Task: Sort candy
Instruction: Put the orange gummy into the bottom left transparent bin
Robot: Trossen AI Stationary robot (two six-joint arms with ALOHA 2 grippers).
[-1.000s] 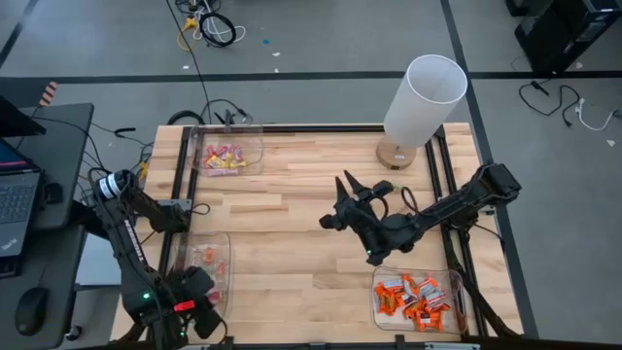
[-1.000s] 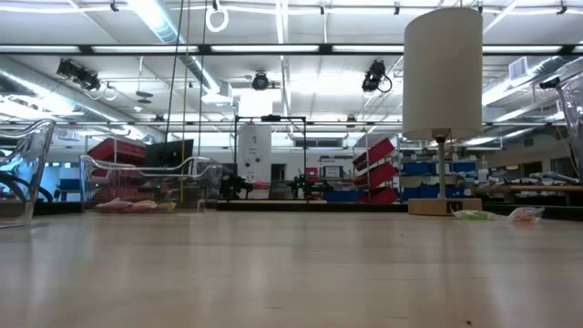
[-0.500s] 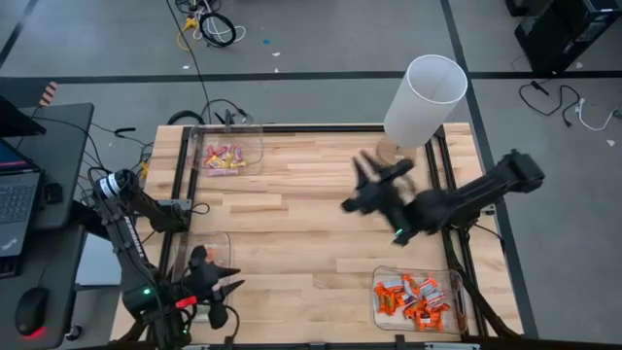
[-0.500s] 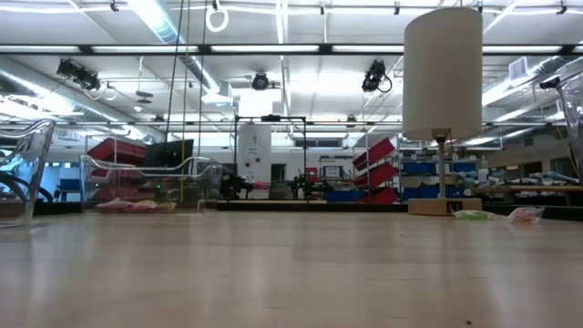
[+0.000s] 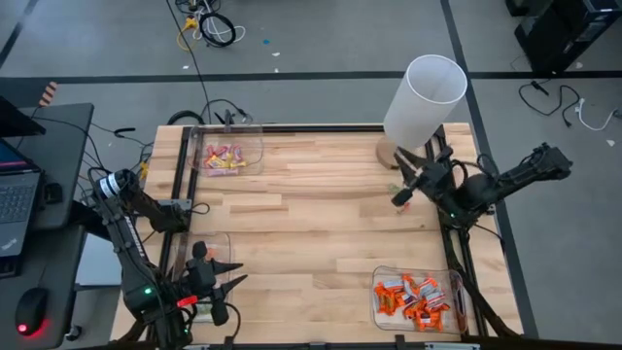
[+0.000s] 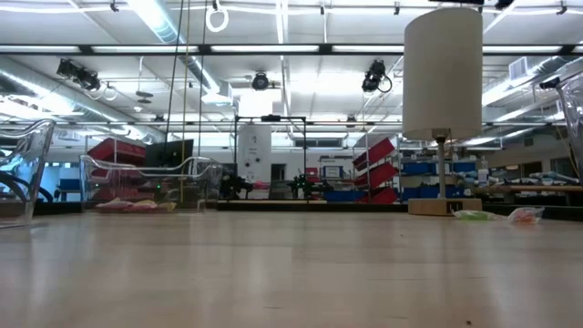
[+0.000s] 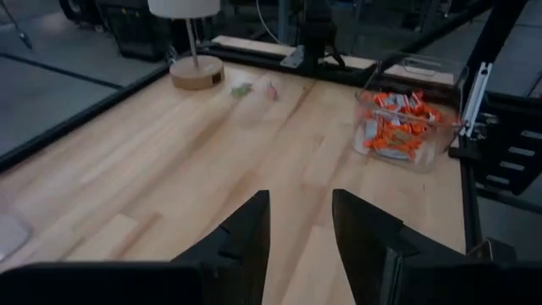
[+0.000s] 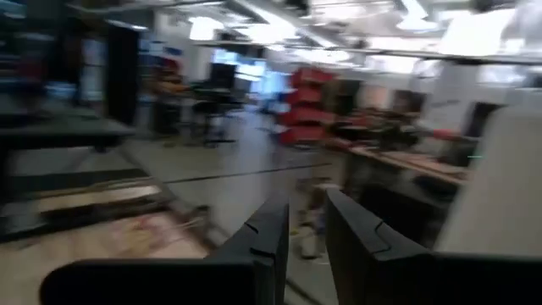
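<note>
While my right pincer (image 5: 401,185) hangs near the lamp (image 5: 420,107) at the far right of the tabletop (image 5: 311,224), stock stands thus.

Item: candy, loose. Two pieces, one greenish (image 7: 242,89) and one pink (image 7: 272,90), lie on the bare wood just beside the lamp base, far below my right pincer.

Item: candy, sorted. Orange pieces (image 5: 416,298) fill the near right bin (image 5: 375,292); pink and yellow pieces (image 5: 222,157) sit in the far left bin (image 5: 255,131).

Handling, as I judge it: light, crinkly, slippery wrappers, firm inside. Best taken across the middle of the body, not by the twisted ends.

Right pincer: fingers (image 8: 360,233) a narrow gap apart, nothing between them.

Left pincer (image 5: 225,282): at the near left corner, waiting, fingers (image 7: 246,229) parted, holding nothing.
</note>
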